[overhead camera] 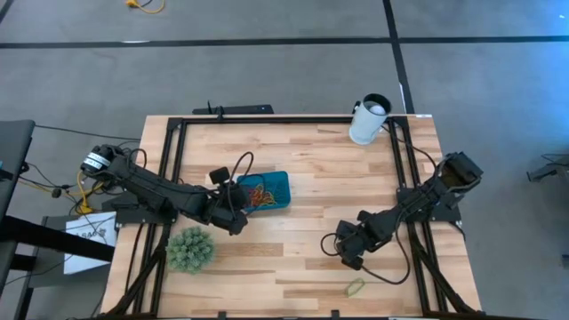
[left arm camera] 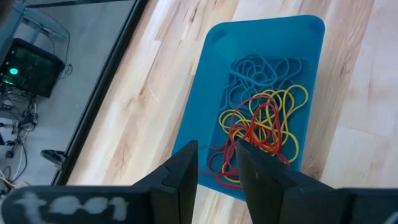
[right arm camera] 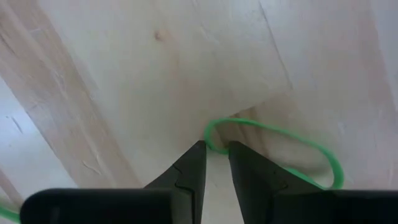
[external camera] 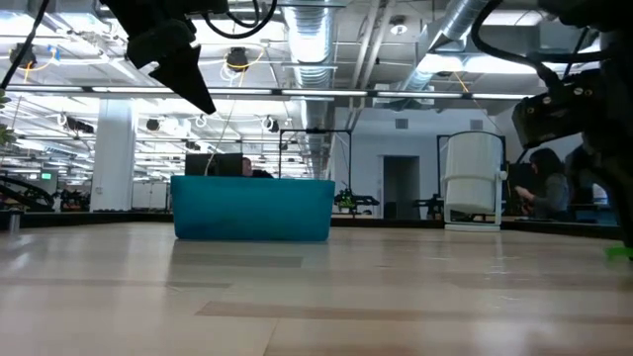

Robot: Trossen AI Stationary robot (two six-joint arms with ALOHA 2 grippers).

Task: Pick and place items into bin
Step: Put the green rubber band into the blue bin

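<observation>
The teal bin [overhead camera: 277, 183] stands left of the table's middle and holds several loops [left arm camera: 261, 124], red, yellow and blue-grey. My left gripper [left arm camera: 217, 168] hangs open above the bin's near left corner [external camera: 252, 208], with nothing between its fingers. My right gripper [right arm camera: 216, 148] points down at the right half of the table, open by a narrow gap. One end of a green loop [right arm camera: 273, 134] lying on the wood sits right at its fingertips. Another green loop [overhead camera: 356, 287] lies near the table's front edge. My right gripper's fingertips stand on either side of the green loop's near end [right arm camera: 210, 138], coming from above and pointing down. I cannot tell whether they touch it. The rest of the loop lies flat on the wood.
A green spiky ball [overhead camera: 189, 249] sits at the front left beside my left arm. A white cup [overhead camera: 367, 120] stands at the far right corner. Black frame rails [overhead camera: 175, 160] run along the table's left, right and far sides. Bare wood lies between the arms.
</observation>
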